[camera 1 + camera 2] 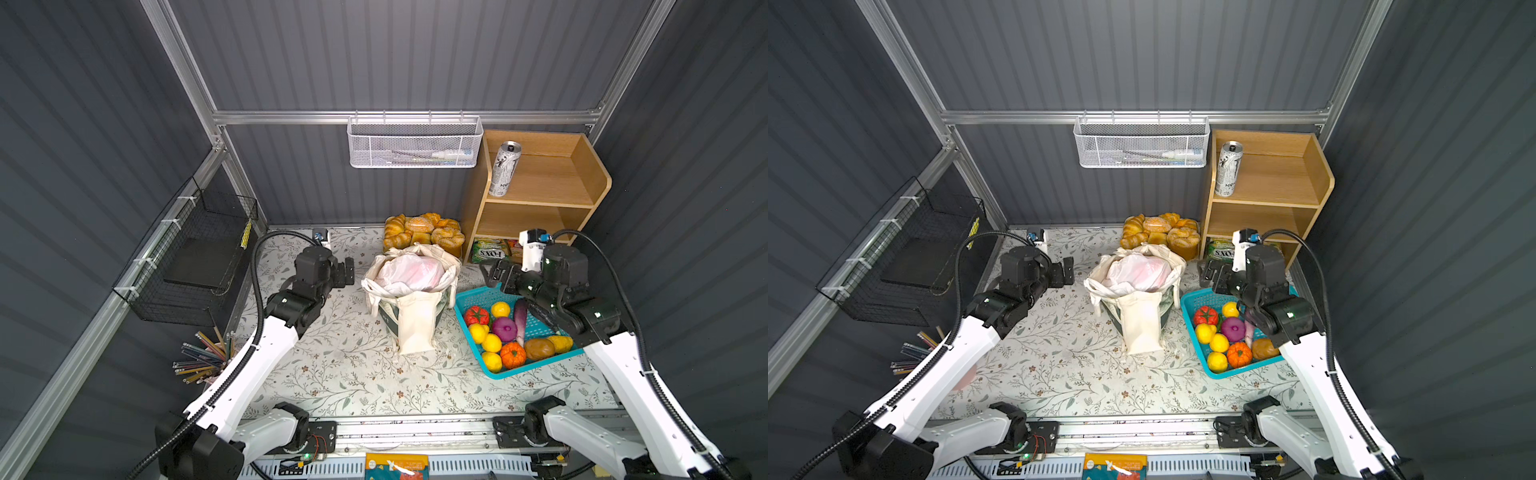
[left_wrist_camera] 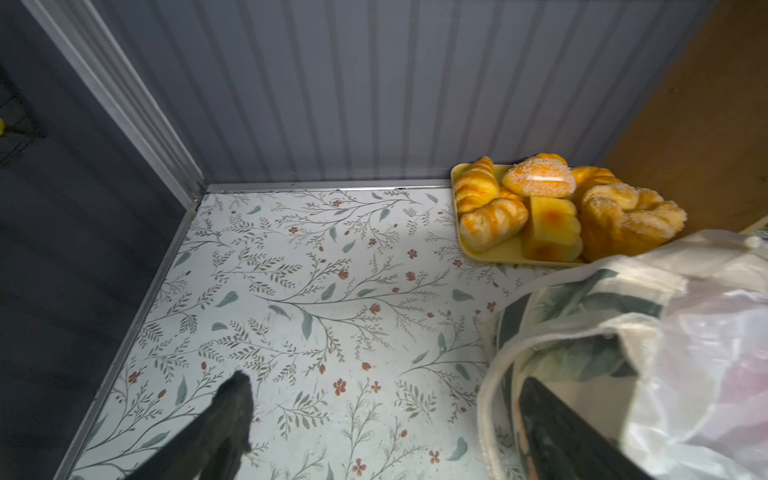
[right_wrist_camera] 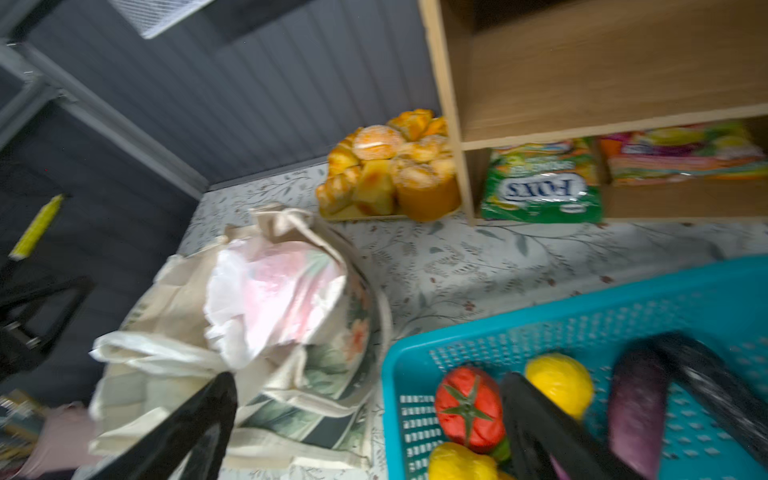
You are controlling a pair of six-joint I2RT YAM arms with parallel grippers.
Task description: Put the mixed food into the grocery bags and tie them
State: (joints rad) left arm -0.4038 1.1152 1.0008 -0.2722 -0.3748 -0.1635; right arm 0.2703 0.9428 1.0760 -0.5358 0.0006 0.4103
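1. Floral tabletop [image 1: 332, 374] with grey ribbed walls on three sides. I take the tote [image 1: 417, 322] as my reference. It stands mid-table with its mouth open and its handles slumped over the rim.
2. Plastic bag [image 1: 409, 272]: inside the tote, bunched up at its mouth. Something pink shows through the film, but I cannot make out what it is.
3. Can [image 1: 504, 168]: upright on the top level of the shelf [image 1: 582, 183], behind the tote to its right and well apart from it.
4. Left gripper [image 1: 347, 272]: just left of the tote's mouth, jaws spread wide with nothing between them. In the left wrist view one finger [image 2: 552, 436] crosses the tote's side. I cannot tell whether it touches.
5. Right gripper [image 1: 492, 272]: just right of the tote, over the far corner of the basket [image 1: 469, 297]. Its jaws are spread and hold nothing.
6. Basket: turquoise, beside the tote on its right, loaded with toy fruit and vegetables.
7. Rolls [image 1: 422, 232]: heaped on a yellow tray [image 2: 498, 253] just behind the tote.
8. Sweets [image 1: 488, 251]: on the shelf's lowest level, behind the tote to its right.
9. Pencils [image 1: 199, 359]: on the table's edge, well to the left of the tote.
10. Wire rack [image 1: 195, 257]: on the wall left of the tote.
11. Mesh bin [image 1: 415, 143]: white, hung on the wall behind the tote.
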